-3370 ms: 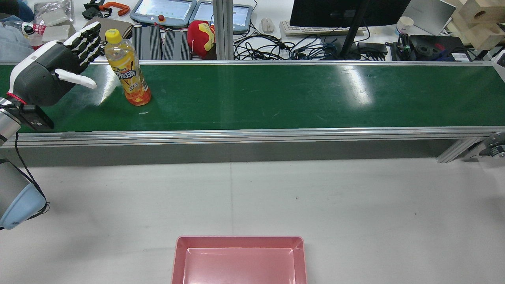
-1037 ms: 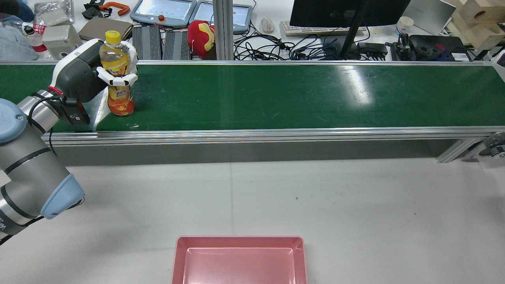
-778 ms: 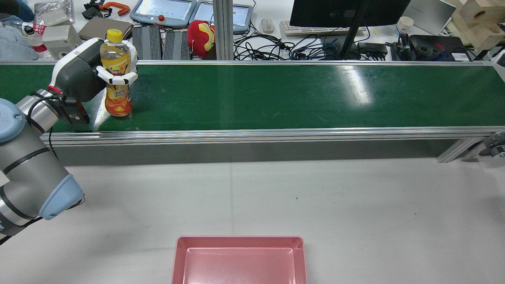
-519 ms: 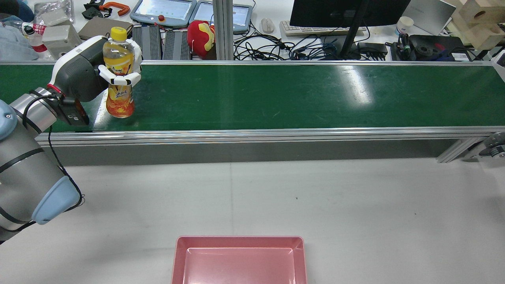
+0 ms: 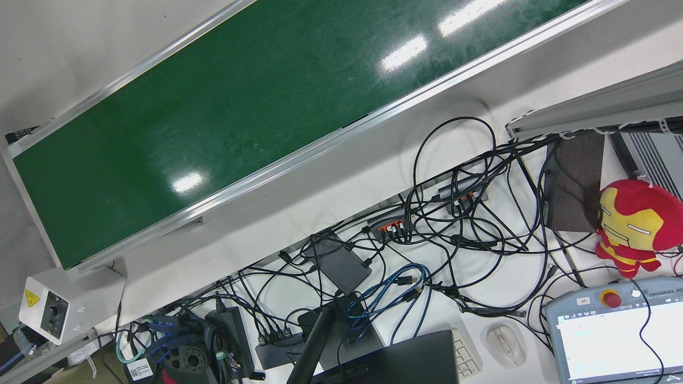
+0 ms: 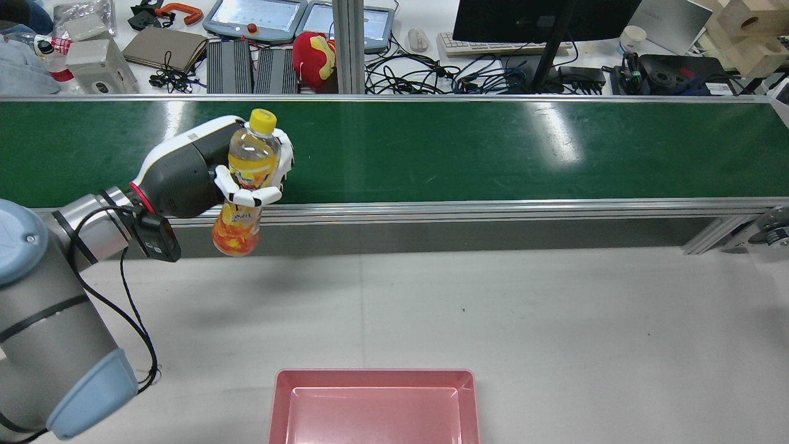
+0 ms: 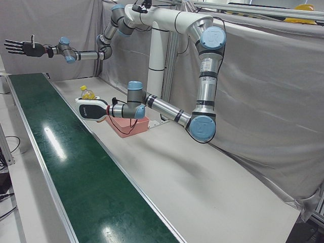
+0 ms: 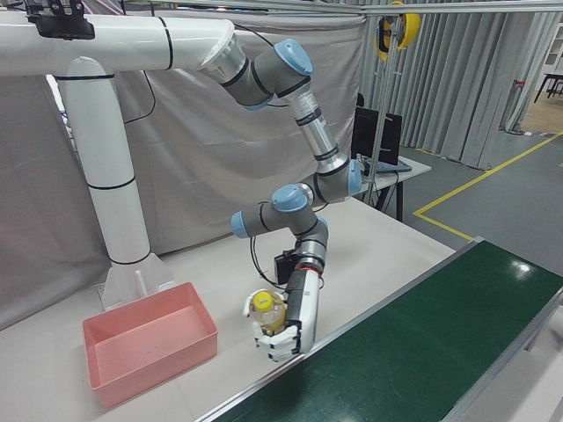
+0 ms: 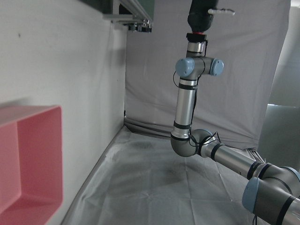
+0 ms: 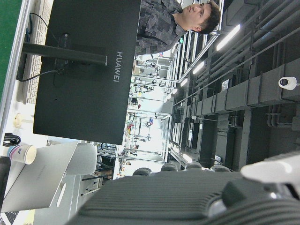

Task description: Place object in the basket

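A: So, reading the rear view from left to right, what is there?

B: At the far left, the robot's left arm reaches forward. Its left hand (image 6: 203, 169) has white fingers (image 6: 246, 196) wrapped around the middle of a bottle (image 6: 245, 185) of orange drink with a yellow cap. The bottle hangs in the air, tilted, its base over the near rail of the green conveyor belt (image 6: 462, 148) and the white table (image 6: 555, 308). To the right and nearer the camera, a pink basket (image 6: 280, 401) sits empty, well apart from the bottle.

A: And the right hand?

B: The right hand (image 7: 20, 48) shows in the left-front view, raised far off, fingers spread, holding nothing.

A: What could go wrong?

B: My judgement: the bottle is smooth and round, and held by its waist only, so a quick swing toward the basket could let it slide or twist downward. A low path could knock its base on the basket's rim. Released while tilted, it may topple, roll or bounce inside.
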Controlling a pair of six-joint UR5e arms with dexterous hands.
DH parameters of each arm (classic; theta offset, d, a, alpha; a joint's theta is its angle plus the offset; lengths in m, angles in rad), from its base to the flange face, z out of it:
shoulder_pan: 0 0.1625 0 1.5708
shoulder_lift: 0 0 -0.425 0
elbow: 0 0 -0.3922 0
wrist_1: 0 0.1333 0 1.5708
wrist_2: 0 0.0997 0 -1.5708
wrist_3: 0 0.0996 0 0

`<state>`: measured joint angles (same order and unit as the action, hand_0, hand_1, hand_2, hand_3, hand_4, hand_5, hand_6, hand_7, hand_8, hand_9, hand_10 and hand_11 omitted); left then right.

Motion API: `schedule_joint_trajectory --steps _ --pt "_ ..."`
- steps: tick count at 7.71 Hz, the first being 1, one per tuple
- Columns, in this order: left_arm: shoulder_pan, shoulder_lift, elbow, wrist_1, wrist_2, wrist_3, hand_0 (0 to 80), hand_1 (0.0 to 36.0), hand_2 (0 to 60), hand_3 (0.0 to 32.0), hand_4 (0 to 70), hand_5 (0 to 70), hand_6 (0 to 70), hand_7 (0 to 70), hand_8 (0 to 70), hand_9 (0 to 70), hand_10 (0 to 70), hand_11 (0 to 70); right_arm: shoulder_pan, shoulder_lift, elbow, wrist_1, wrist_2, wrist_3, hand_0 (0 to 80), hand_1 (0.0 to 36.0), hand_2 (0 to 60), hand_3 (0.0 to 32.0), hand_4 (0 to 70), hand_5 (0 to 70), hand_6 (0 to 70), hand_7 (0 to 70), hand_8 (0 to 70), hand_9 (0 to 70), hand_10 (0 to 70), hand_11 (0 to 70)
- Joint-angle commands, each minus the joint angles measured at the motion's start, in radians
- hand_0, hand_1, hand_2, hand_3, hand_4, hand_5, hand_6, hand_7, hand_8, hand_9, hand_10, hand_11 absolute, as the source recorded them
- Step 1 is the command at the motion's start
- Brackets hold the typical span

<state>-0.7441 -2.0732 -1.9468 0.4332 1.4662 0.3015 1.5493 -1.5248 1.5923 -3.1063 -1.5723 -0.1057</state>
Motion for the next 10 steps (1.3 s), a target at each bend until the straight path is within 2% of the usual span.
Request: schedule_joint_trajectory --steps 1,2,3,4,5,6,7,8,9,10 --pt "0.263 -0.077 -0.061 0.13 0.005 0.116 77.3 34.4 60.0 0.0 70.0 70.0 70.0 68.2 70.0 70.0 66.0 70.0 0.0 0.0 0.0 0.0 0.0 0.0 0.0 0.0 0.0 0.0 0.0 0.0 0.0 0.0 0.0 0.0 0.0 0.0" --pt "0.349 -0.109 -0.061 0.16 0.0 0.139 80.0 35.7 60.0 0.0 70.0 70.0 70.0 67.9 70.0 70.0 65.1 70.0 0.0 0.0 0.0 0.0 0.0 0.0 0.0 0.0 0.0 0.0 0.0 0.0 0.0 0.0 0.0 0.0 0.0 0.0" --pt "0.423 -0.122 -0.061 0.16 -0.01 0.149 78.1 34.0 60.0 0.0 70.0 70.0 70.0 67.4 70.0 70.0 64.6 70.0 0.0 0.0 0.0 -0.002 0.0 0.0 0.0 0.0 0.0 0.0 0.0 0.0 0.0 0.0 0.0 0.0 0.0 0.0" --pt "0.474 -0.149 -0.061 0.215 -0.021 0.19 79.5 34.3 60.0 0.0 70.0 70.0 69.9 66.5 70.0 70.0 63.8 70.0 0.0 0.0 0.0 0.0 0.002 0.0 0.0 0.0 0.0 0.0 0.0 0.0 0.0 0.0 0.0 0.0 0.0 0.0" --pt "0.52 -0.215 -0.06 0.339 -0.021 0.256 80.0 33.9 60.0 0.0 70.0 70.0 69.5 65.6 70.0 70.0 62.2 70.0 -0.002 0.0 -0.002 0.0 0.002 0.001 0.0 0.0 0.0 0.0 0.0 0.0 0.0 0.0 0.0 0.0 0.0 0.0" --pt "0.525 -0.215 -0.06 0.364 -0.018 0.257 79.7 26.1 55.4 0.0 70.0 70.0 66.2 61.3 70.0 70.0 58.9 70.0 -0.002 0.0 -0.002 0.0 0.0 0.001 0.0 0.0 0.0 0.0 0.0 0.0 0.0 0.0 0.0 0.0 0.0 0.0" --pt "0.528 -0.211 -0.06 0.384 -0.015 0.257 73.8 13.3 1.4 0.0 70.0 68.5 41.7 39.5 52.9 68.1 44.4 63.0 -0.002 0.0 -0.002 0.0 0.0 0.0 0.0 0.0 0.0 0.0 0.0 0.0 0.0 0.0 0.0 0.0 0.0 0.0" --pt "0.528 -0.212 -0.07 0.453 -0.01 0.257 74.0 11.9 0.0 0.0 59.1 41.1 15.4 17.7 23.8 32.9 28.9 43.1 -0.002 0.0 -0.002 0.0 0.0 0.001 0.0 0.0 0.0 0.0 0.0 0.0 0.0 0.0 0.0 0.0 0.0 0.0" --pt "0.523 -0.208 -0.076 0.475 -0.009 0.258 69.8 12.7 0.0 0.0 39.0 37.6 5.8 8.2 6.4 9.5 18.7 29.1 0.0 0.0 -0.002 0.0 0.0 0.0 0.0 0.0 0.0 0.0 0.0 0.0 0.0 0.0 0.0 0.0 0.0 0.0" --pt "0.525 -0.187 -0.077 0.476 -0.009 0.258 76.8 17.3 0.0 0.0 24.2 41.1 2.2 6.7 3.0 4.8 13.5 22.1 0.0 0.0 -0.002 0.0 0.0 0.0 0.0 0.0 0.0 0.0 0.0 0.0 0.0 0.0 0.0 0.0 0.0 0.0"
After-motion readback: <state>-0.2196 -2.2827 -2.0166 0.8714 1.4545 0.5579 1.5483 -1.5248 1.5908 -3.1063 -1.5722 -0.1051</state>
